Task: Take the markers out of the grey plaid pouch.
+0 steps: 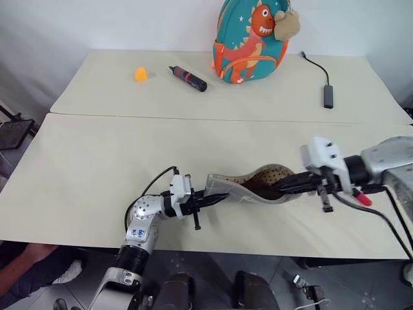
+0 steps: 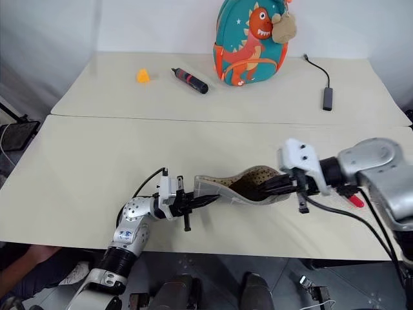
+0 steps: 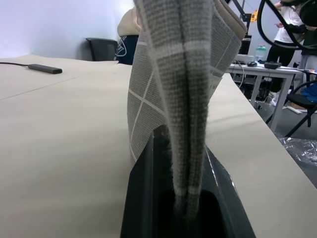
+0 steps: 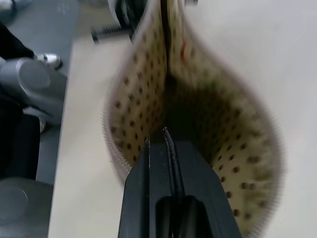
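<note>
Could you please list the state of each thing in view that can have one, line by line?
grey plaid pouch: open, its dotted lining showing, held off the table by one end.
left claw: shut on the pouch's end.
right claw: shut, fingers reaching into the pouch's mouth.
black marker: capped, lying flat at the far side of the table.
dinosaur backpack: upright.
cable adapter: lying flat on the table.
</note>
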Action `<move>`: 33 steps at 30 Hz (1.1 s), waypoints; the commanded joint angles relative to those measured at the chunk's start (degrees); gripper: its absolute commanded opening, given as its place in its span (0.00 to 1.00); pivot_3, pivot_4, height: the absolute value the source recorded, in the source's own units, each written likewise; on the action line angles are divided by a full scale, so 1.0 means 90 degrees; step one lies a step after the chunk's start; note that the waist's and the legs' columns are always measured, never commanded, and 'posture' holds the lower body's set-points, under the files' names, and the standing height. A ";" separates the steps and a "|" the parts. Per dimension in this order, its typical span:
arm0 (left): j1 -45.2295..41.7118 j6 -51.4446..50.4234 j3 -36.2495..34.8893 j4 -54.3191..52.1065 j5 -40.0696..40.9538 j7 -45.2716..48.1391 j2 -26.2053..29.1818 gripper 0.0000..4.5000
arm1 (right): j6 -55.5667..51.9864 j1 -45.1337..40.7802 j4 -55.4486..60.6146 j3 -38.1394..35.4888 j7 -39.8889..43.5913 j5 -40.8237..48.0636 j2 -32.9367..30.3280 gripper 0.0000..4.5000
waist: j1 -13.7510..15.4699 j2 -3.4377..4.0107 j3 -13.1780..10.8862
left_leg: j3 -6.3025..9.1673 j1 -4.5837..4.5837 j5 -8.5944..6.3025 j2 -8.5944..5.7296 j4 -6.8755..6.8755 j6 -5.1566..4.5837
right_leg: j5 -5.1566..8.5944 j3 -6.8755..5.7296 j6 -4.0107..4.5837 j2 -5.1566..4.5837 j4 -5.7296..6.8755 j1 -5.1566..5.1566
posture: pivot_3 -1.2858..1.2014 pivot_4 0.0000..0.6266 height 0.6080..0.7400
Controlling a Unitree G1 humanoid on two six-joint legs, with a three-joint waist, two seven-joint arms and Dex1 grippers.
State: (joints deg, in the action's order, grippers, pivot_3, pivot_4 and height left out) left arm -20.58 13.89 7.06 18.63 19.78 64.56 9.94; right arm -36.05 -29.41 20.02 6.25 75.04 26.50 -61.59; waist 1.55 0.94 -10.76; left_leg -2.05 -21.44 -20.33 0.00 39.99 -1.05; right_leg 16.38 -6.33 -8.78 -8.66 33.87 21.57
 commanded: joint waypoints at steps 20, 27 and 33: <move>0.0614 -0.0422 0.0214 -0.0827 0.0075 -0.0051 0.0109 0.00 | 0.0174 -0.0026 0.1094 0.1014 -0.1200 -0.1800 0.0382 0.59 | -0.0026 -0.0001 0.0000 | 0.0001 0.0007 -0.0001 0.0004 -0.0003 0.0000 | 0.0000 0.0010 0.0000 0.0002 0.0000 0.0002 | 0.52 0.24 1.00; 0.0579 -0.0537 0.0237 -0.0810 0.0095 -0.0021 0.0131 0.00 | 0.0012 -0.0352 0.1028 0.1812 -0.0916 -0.2381 0.0423 0.65 | -0.0032 0.0000 0.0000 | 0.0001 0.0009 -0.0001 0.0004 -0.0003 0.0000 | 0.0000 0.0010 0.0000 0.0004 0.0001 0.0002 | 0.52 0.24 1.00; 0.0546 -0.0612 0.0221 -0.0777 0.0136 -0.0035 0.0125 0.00 | -0.0056 -0.0594 0.0690 0.2435 -0.1280 -0.3237 0.0881 0.65 | -0.0048 -0.0001 0.0001 | -0.0001 0.0012 -0.0001 0.0004 -0.0002 0.0000 | 0.0000 0.0013 0.0001 0.0004 0.0003 0.0001 | 0.52 0.24 1.00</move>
State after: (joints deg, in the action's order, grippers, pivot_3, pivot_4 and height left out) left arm -15.80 8.67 8.87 12.02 19.88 63.89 11.38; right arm -36.31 -34.64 27.06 26.60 64.90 -0.22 -54.59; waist 1.13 0.93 -10.75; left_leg -2.08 -21.32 -20.33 0.03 39.97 -1.06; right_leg 16.38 -6.19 -8.78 -8.62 33.92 21.58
